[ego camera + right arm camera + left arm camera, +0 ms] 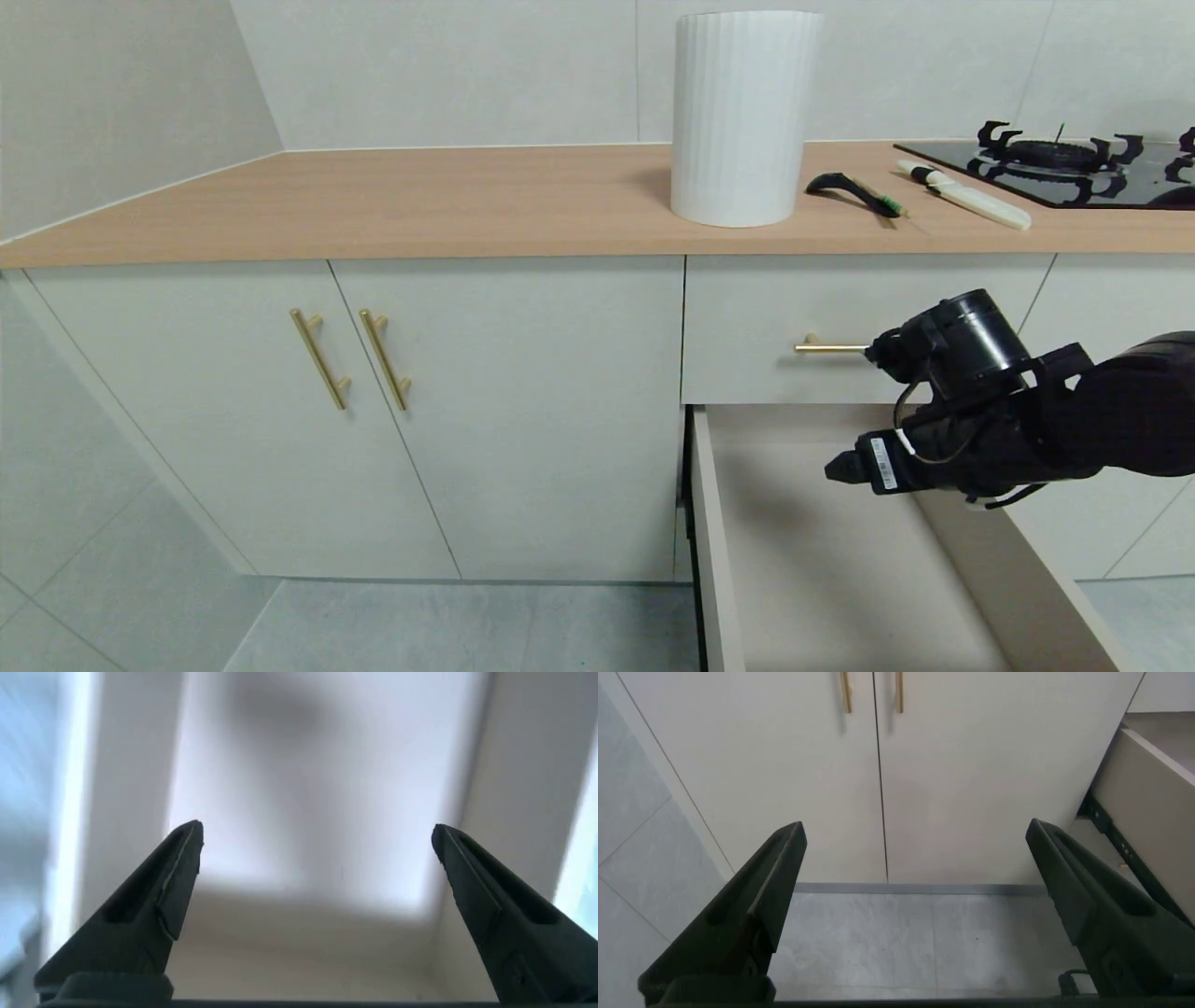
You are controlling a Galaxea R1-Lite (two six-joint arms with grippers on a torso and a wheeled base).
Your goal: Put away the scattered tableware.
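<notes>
- Right gripper [315, 831] hangs over the pulled-out drawer [709, 523], jaws spread wide, nothing held.
- Above and beyond it on the counter [420, 201] lie a black-handled utensil [854, 191] and a white utensil [966, 196], side by side, both slantwise.
- Right arm's nearer; left gripper [915, 829], likewise spread and empty, sits low.
- Black one's working end: can't make out.

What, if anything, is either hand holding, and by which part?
Nothing is held: the left hand and the right hand are both open and empty, the right one over the open drawer.
</notes>
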